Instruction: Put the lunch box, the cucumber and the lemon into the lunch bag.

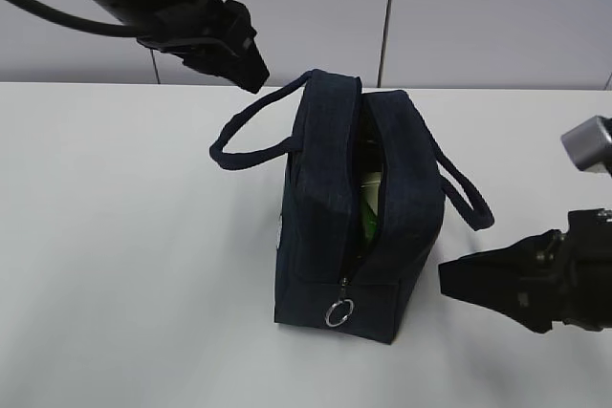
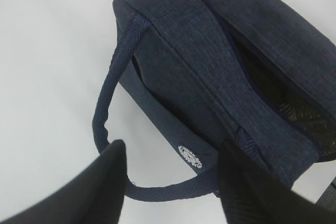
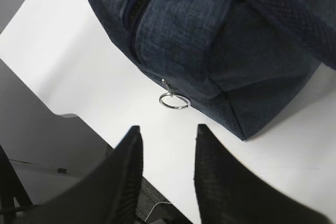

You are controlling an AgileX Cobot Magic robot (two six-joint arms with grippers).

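The dark navy lunch bag (image 1: 325,207) stands mid-table, its top zipper open, with the metal ring pull (image 1: 339,313) hanging at its near end. Through the gap a bit of sage green and white shows, the lunch box (image 1: 371,200) inside. The cucumber shows too; the lemon is hidden. My left gripper (image 1: 251,66) is open and empty, above and behind the bag's left handle (image 2: 107,103). My right gripper (image 1: 449,284) is open and empty, low beside the bag's right near corner. In the right wrist view the ring pull (image 3: 174,100) lies just ahead of my open right gripper (image 3: 168,129).
The white table (image 1: 115,265) surrounds the bag. Its near edge (image 3: 79,116) shows in the right wrist view, with dark floor beyond. A grey panel wall stands behind. The bag's right handle (image 1: 469,193) droops toward my right gripper.
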